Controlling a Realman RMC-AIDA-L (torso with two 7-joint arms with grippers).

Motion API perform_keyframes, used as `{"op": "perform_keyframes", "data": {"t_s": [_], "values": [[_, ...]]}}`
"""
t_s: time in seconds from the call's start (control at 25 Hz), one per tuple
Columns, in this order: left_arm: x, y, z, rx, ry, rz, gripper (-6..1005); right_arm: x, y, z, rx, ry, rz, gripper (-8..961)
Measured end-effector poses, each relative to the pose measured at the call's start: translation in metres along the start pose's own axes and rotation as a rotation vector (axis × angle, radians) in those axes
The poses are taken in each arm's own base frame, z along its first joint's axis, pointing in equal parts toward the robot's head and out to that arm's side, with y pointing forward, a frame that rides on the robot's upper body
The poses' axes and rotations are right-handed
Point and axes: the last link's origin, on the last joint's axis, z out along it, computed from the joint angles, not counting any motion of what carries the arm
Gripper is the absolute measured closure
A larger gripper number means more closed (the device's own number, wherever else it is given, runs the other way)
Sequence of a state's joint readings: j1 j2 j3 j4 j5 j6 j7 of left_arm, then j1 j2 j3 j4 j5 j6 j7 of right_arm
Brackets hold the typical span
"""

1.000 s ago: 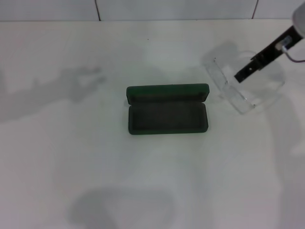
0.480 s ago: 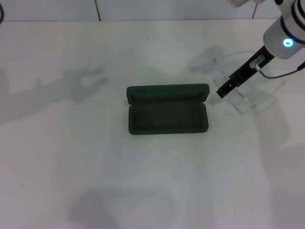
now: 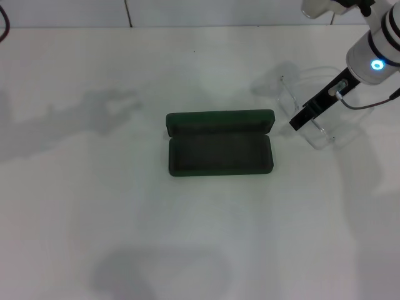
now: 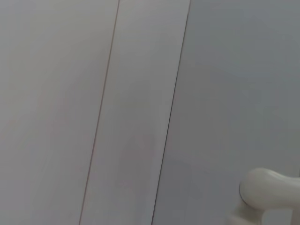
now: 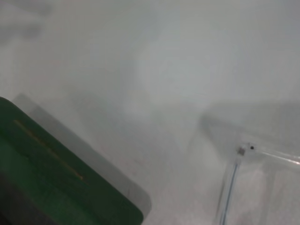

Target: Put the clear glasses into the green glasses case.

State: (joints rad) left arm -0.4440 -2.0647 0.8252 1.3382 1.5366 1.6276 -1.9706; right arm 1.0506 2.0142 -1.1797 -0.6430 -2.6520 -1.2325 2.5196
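Nearest the robot the white desk [image 3: 94, 206] lies bare, with only soft shadows on it. Farther in, at the middle of the desk, the green glasses case [image 3: 220, 144] sits open, its lid tipped back away from the robot and its dark hollow facing up with nothing in it; the right wrist view catches a corner of the lid with its thin gold lettering [image 5: 56, 183]. Just beyond the case's right end lie the clear glasses [image 3: 312, 119], near it but apart from it, arms unfolded on the desk, one hinge and arm showing close in the right wrist view [image 5: 234, 173]. The right hand [image 3: 299, 121] hangs over them, its dark tip at the frame's case-side edge. A second ago that tip was higher and farther back over the lenses; since then it has dropped toward the case side of the frame, then settled with barely a shift in the last half second. That reads as the reach ending and a grasp starting, though whether its fingers are spread or closed cannot be told, and the glasses look unmoved. The left hand is out of sight, its wrist camera facing a wall.
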Motion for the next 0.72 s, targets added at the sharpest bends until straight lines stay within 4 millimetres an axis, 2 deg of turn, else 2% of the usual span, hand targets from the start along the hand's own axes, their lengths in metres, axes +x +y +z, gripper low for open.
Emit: {"op": "perform_keyframes", "data": {"t_s": [0.2, 0.52, 0.72], "values": [[-0.0005, -0.0002, -0.0003, 0.001, 0.001, 0.001, 673, 0.0001, -0.0023, 0.0016, 0.011, -0.012, -0.005, 347], [-0.0021, -0.0009, -0.0006, 0.002, -0.001, 0.002, 672, -0.0009, -0.0048, 0.0017, 0.023, -0.026, -0.033, 553], [-0.0021, -0.0014, -0.0012, 0.004, 0.000, 0.002, 672, 0.0000, -0.0067, 0.0025, 0.031, -0.034, -0.068, 767]]}}
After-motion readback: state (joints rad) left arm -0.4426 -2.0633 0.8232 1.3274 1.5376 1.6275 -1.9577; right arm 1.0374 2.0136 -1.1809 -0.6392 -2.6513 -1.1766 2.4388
